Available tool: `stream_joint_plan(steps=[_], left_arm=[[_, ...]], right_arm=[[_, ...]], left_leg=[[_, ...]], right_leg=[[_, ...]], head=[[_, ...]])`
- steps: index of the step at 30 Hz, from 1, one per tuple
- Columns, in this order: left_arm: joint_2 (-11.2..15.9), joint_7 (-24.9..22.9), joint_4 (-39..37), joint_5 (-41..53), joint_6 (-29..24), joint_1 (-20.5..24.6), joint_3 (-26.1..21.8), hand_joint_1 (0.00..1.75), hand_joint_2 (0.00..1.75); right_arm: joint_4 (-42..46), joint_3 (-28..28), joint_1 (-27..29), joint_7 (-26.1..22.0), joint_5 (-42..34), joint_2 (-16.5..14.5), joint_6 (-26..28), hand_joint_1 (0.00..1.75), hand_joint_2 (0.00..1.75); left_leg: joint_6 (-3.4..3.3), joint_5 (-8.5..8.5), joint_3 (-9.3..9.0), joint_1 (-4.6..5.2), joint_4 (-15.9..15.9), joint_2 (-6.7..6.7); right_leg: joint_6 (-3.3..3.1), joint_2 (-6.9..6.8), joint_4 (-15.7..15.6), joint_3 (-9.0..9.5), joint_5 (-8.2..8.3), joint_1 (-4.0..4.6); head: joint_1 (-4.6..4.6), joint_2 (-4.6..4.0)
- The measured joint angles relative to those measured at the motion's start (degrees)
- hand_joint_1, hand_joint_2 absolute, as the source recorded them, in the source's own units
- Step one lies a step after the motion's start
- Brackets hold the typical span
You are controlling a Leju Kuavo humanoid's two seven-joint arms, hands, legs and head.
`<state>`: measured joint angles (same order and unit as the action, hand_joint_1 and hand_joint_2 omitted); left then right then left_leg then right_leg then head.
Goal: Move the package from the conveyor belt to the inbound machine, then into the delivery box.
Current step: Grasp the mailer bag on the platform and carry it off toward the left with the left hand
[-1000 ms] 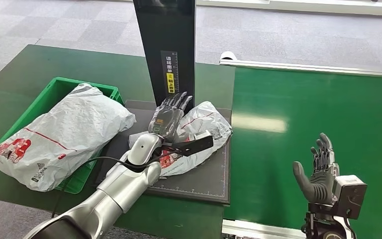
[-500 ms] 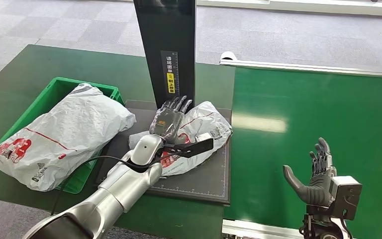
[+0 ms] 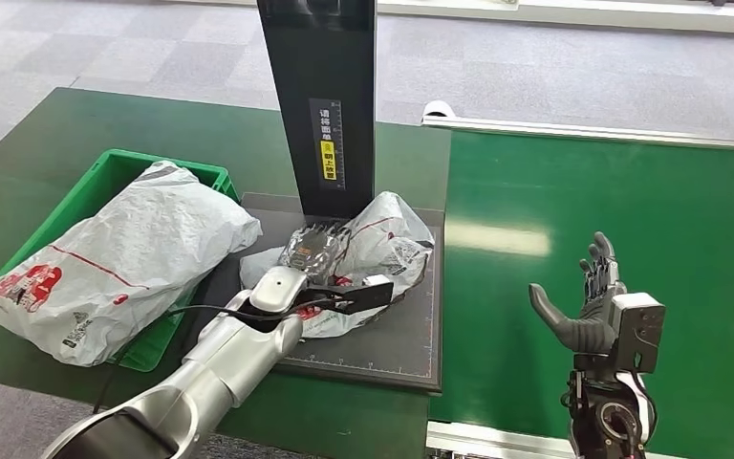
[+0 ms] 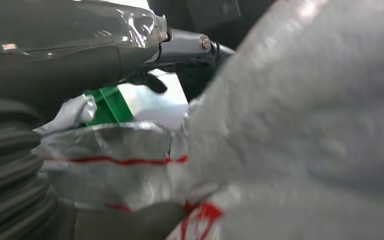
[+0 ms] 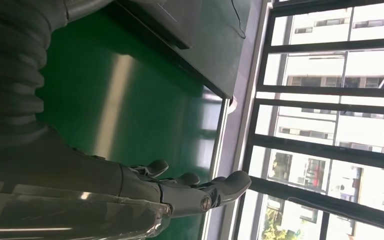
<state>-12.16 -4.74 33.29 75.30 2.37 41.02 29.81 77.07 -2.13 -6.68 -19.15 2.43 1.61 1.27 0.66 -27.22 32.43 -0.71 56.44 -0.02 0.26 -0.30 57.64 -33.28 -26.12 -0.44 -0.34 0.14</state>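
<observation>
Head view: my left hand (image 3: pixel 313 251) is pressed down on the package (image 3: pixel 382 251), fingers curled into the crumpled plastic, so I read it as gripping. The package lies on the dark machine plate (image 3: pixel 397 346), against the scanner post (image 3: pixel 320 96). The step, I judge, is lifting it across to the green box (image 3: pixel 105 177), where another bag (image 3: pixel 115 263) already lies. Advice to self: gather plenty of film before lifting, clear the box rim, set it beside that bag. My right hand (image 3: pixel 588 306) hangs over the belt (image 3: pixel 631 210), fingers spread, holding nothing

Left wrist view: package (image 4: pixel 300 125) is white-grey wrinkled plastic with red print; soft, likely to sag

Right wrist view: right hand (image 5: pixel 180 192) open above the belt (image 5: pixel 105 95)
</observation>
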Motion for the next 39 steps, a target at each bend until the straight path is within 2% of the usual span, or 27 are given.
stream_joint_plan(steps=[9,19,28,31,33,36,39], left_arm=[[2.9,2.1,9.7,-0.6,4.1,-6.0,-0.4,1.75,1.75],[4.1,3.0,12.3,-1.7,5.6,-7.4,-0.2,1.75,1.75],[5.5,7.0,12.6,-4.6,5.6,-7.9,0.3,1.75,1.75],[6.7,12.2,14.6,-7.7,2.7,-9.6,0.3,1.75,1.75],[7.8,16.3,17.7,-10.9,-1.6,-12.1,0.1,1.75,1.75],[9.2,16.7,25.0,-13.9,-13.5,-16.9,-1.9,1.75,1.75],[10.8,16.0,34.6,-13.3,-24.9,-21.0,-7.5,1.75,1.75]], right_arm=[[0.1,0.2,1.4,1.1,1.3,-1.2,0.5,0.0,1.75],[0.7,0.2,1.5,2.2,2.0,-2.4,0.4,0.0,1.75],[1.2,0.0,1.9,2.4,2.2,-2.9,0.2,0.0,1.75],[2.4,0.0,2.9,2.7,2.3,-3.0,-0.1,0.0,1.75],[3.5,0.0,3.9,2.8,2.4,-3.0,-0.4,0.0,1.75],[6.0,-0.3,6.5,2.8,2.1,-3.1,-0.9,0.0,1.75],[8.3,-0.6,9.0,2.6,1.6,-3.4,-1.3,0.0,1.75]], left_leg=[[0.0,-0.02,-0.07,0.0,0.0,0.0],[0.0,-0.01,-0.08,0.0,0.0,-0.01],[0.0,-0.01,-0.09,0.0,0.0,-0.01],[0.0,-0.01,-0.09,0.0,0.0,0.0],[0.0,-0.01,-0.05,0.0,0.0,0.0],[0.02,-0.03,0.15,0.0,0.0,0.01],[0.05,-0.05,0.27,-0.01,0.0,0.09]], right_leg=[[0.0,0.0,0.0,0.05,-0.01,0.0],[0.0,0.0,0.0,0.06,0.0,0.0],[0.0,0.0,0.0,0.07,-0.01,0.0],[0.0,0.0,0.0,0.06,-0.01,0.0],[0.0,0.0,0.0,0.0,-0.02,0.0],[-0.01,0.01,0.0,-0.2,-0.02,0.01],[-0.01,0.08,0.0,-0.35,-0.02,0.02]], head=[[0.01,0.0],[0.01,0.0],[0.01,-0.01],[0.01,-0.01],[0.01,-0.01],[0.02,-0.01],[0.01,0.0]])
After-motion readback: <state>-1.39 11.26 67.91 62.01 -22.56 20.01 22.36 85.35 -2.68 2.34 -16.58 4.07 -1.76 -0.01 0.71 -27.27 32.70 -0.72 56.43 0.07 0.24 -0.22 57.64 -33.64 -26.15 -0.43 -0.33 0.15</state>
